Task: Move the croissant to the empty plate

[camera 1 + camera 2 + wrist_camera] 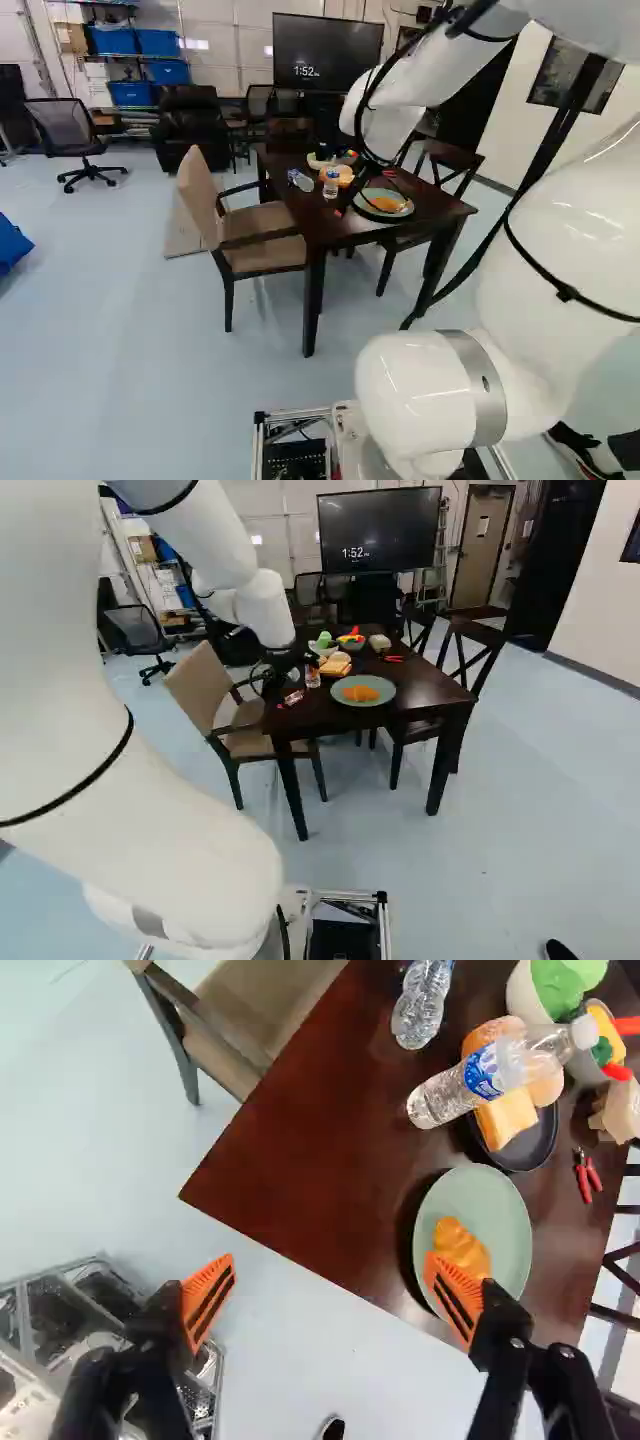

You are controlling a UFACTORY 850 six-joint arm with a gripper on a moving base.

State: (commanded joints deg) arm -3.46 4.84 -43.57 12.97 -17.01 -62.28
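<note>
Glossy white robot arm, closest. Black two-finger gripper with orange pads: jaws wide apart, nothing clamped, up near the corner of the dark brown wooden table. Golden-brown croissant sits on the round pale green plate. I can't make out any empty plate, so step is ambiguous: croissant waiting for pickup, or green plate is the target and placement's done. If pickup, I'd find the destination first, shift over the croissant, descend, straddle it, squeeze lightly; flaky crust could crush. If done, just back off. Just past the green plate: clear plastic water bottle, easy to knock, and small black plate with bread.
</note>
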